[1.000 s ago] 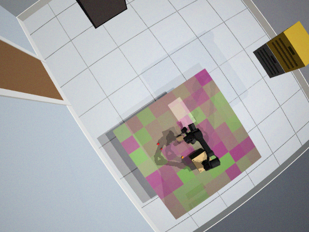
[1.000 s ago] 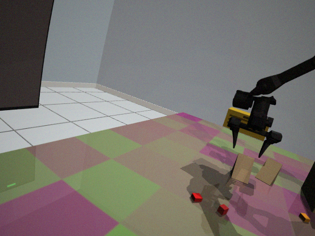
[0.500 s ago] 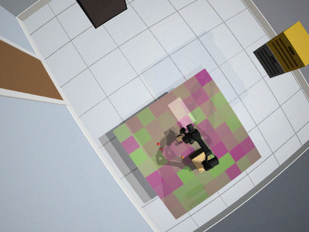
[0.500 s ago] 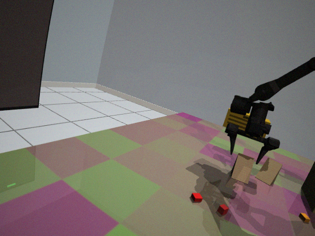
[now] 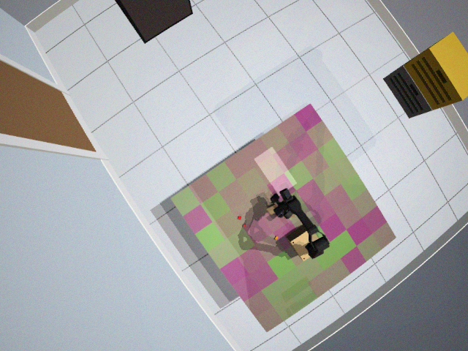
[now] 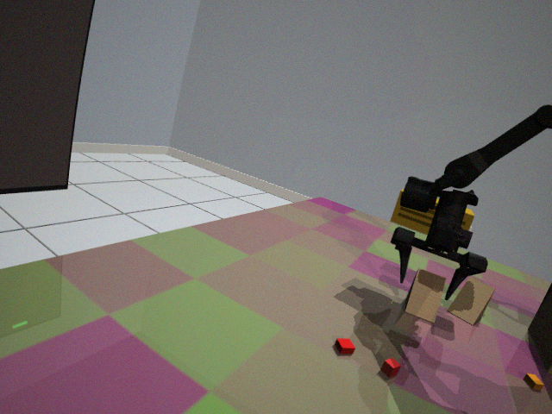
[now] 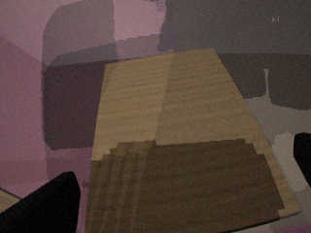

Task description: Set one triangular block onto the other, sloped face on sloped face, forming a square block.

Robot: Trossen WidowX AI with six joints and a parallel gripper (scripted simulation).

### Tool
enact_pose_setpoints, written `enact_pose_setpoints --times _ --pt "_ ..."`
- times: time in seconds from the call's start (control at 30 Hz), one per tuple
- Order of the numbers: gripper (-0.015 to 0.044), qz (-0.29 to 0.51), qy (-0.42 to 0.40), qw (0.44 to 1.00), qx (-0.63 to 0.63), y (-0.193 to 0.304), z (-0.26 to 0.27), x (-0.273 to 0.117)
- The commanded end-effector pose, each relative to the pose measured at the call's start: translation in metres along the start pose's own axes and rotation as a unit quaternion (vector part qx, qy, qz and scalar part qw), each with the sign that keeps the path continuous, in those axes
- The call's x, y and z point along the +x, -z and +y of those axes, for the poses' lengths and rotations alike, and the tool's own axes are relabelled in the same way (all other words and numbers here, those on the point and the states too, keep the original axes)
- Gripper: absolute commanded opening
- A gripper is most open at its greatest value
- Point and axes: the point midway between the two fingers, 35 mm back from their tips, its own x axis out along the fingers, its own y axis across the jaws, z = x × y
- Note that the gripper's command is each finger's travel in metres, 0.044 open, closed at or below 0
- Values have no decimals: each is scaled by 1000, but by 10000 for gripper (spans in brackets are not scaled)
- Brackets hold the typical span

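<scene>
One wooden triangular block (image 5: 270, 210) (image 6: 423, 299) (image 7: 136, 109) rests on the patchwork table (image 5: 251, 276) (image 6: 191, 329) with a broad face toward the wrist camera, partly in the arm's shadow. The other triangular block (image 6: 474, 300) (image 7: 7, 203) stands apart from it, to its right in the exterior view, and only its corner shows at the wrist view's lower left. My gripper (image 6: 424, 290) (image 7: 190, 166) is open and empty over the first block, a finger toward each side of it. One finger is near the gap between the blocks. Exact fingertip height is unclear.
Two small red blocks (image 5: 239, 218) (image 6: 345, 346) (image 5: 244, 225) (image 6: 391, 367) lie beyond the first block. A small orange block (image 5: 276, 238) (image 6: 533, 381) lies nearer the arm's tan base plate (image 5: 299, 243). The arm's shadow falls across the table.
</scene>
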Motion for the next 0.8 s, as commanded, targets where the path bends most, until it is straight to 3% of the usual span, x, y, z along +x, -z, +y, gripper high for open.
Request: enact_pose_setpoints --times 0.0,0.4,0.63,0.77 --pt "440 -3 -2 1000 2 -1 2 9" --pt "440 -3 -2 1000 2 -2 4 25" --pt "256 -3 -2 1000 2 -2 4 25" --pt "230 -3 -2 1000 2 -2 4 25"
